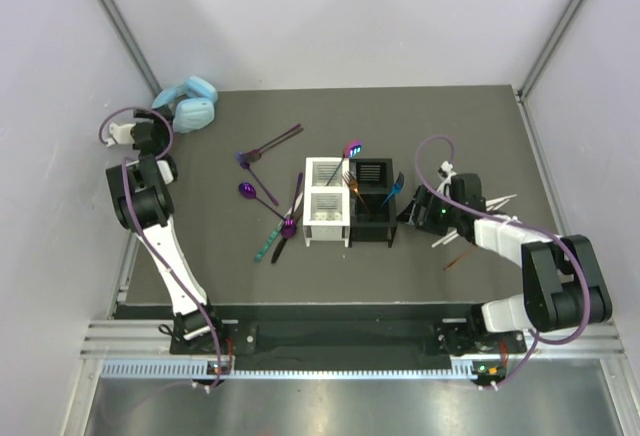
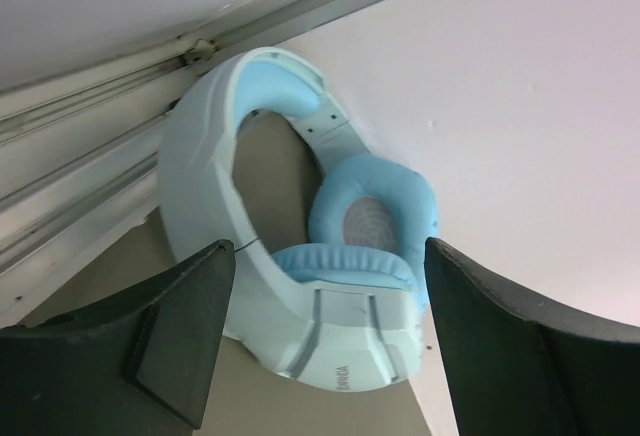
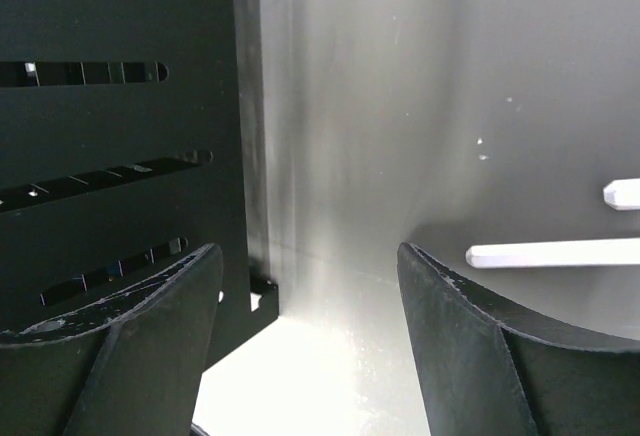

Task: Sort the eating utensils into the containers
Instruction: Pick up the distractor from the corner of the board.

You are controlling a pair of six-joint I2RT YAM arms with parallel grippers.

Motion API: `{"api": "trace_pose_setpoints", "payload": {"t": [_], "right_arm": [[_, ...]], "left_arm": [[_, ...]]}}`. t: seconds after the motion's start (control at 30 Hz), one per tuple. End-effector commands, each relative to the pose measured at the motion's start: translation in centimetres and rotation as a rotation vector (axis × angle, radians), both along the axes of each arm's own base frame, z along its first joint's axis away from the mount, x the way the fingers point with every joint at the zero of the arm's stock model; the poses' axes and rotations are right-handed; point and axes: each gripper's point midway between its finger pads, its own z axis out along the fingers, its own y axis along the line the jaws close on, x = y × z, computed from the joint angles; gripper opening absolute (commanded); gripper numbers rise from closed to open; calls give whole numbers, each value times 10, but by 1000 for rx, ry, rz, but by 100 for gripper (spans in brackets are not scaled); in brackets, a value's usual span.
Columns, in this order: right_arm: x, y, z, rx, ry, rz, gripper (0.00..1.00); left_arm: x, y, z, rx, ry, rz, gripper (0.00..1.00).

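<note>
The white caddy (image 1: 325,202) and the black caddy (image 1: 372,201) stand side by side mid-table. An orange fork (image 1: 351,180) and a blue-tipped utensil (image 1: 395,192) stick out of the black one. Purple spoons and forks (image 1: 268,171) and a green-handled knife (image 1: 266,242) lie left of the caddies. White sticks (image 1: 444,239) and a brown stick (image 1: 458,259) lie near my right arm. My right gripper (image 1: 408,212) is open and empty just right of the black caddy's wall (image 3: 110,116), with white sticks (image 3: 550,253) beyond it. My left gripper (image 1: 160,134) is open and empty.
Light-blue headphones (image 1: 188,104) lie at the table's back left corner, right in front of my left gripper (image 2: 330,356) in the left wrist view (image 2: 330,286). Walls close the table at the back and both sides.
</note>
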Motion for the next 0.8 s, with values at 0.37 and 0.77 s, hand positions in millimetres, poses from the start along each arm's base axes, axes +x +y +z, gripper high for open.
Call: {"api": "trace_pose_setpoints", "payload": {"t": [0.37, 0.77], "right_arm": [[-20, 0, -24, -39, 97, 26, 72], [-17, 2, -25, -32, 103, 31, 71]], "left_arm": [[17, -16, 71, 25, -200, -100, 82], [48, -22, 22, -87, -64, -138, 82]]}}
